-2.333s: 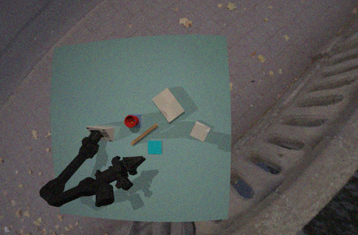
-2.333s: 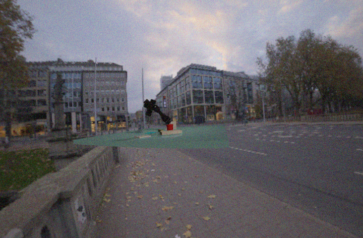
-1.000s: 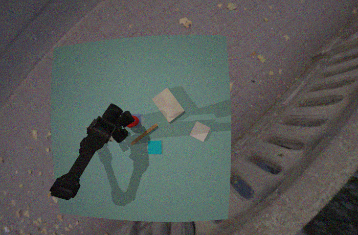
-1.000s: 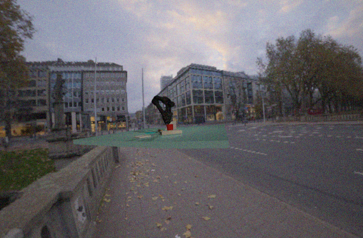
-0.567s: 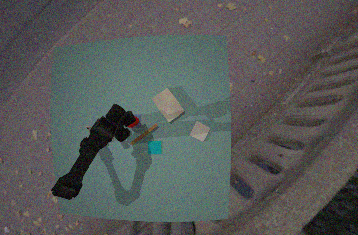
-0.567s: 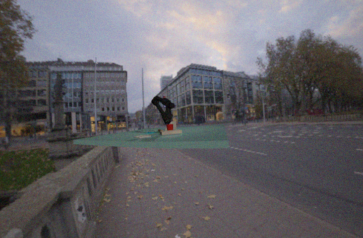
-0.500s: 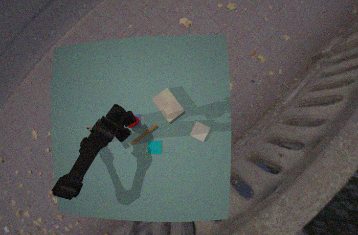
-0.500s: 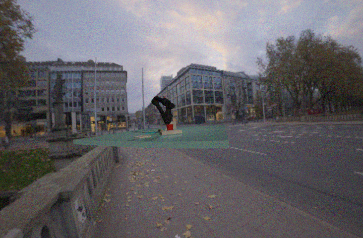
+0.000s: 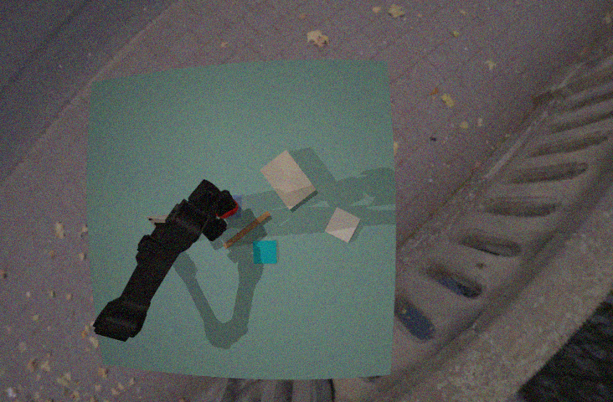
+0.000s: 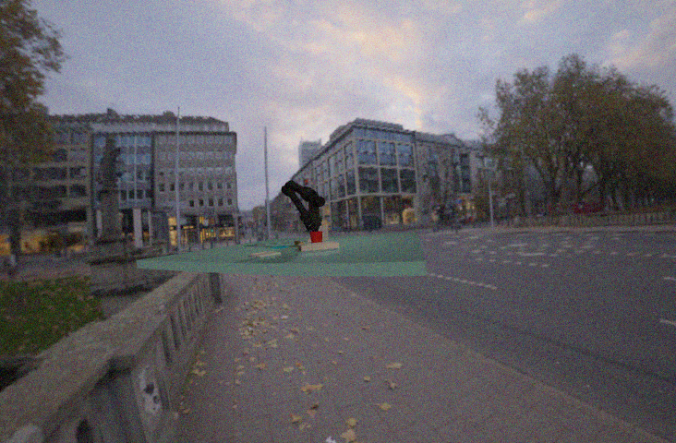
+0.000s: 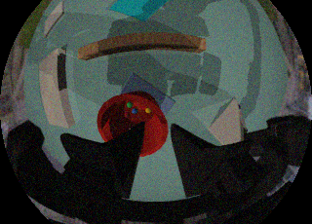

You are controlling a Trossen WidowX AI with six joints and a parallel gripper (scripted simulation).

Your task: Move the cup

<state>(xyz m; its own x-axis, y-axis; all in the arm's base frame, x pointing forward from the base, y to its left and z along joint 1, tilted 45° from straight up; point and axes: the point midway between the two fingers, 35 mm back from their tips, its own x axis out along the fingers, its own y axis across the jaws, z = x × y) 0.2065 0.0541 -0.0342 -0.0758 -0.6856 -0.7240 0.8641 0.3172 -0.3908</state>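
Observation:
A red cup (image 9: 230, 211) (image 10: 316, 236) (image 11: 131, 122) with coloured marbles (image 11: 136, 109) inside stands upright on a grey-blue pad (image 9: 237, 203) (image 11: 163, 102). My gripper (image 9: 220, 213) (image 10: 313, 225) (image 11: 158, 126) hangs just above the cup with its fingers partly open and nothing between them. In the wrist view the left finger overlaps the cup's near rim. The cyan pad (image 9: 265, 251) (image 11: 139, 2) lies a short way off, beyond a wooden stick (image 9: 247, 229) (image 11: 143, 47).
A large white block (image 9: 288, 178) and a smaller white block (image 9: 342, 224) lie to the right on the green table (image 9: 174, 118) (image 10: 380, 256). Another small white block (image 9: 154, 219) peeks out from under my arm.

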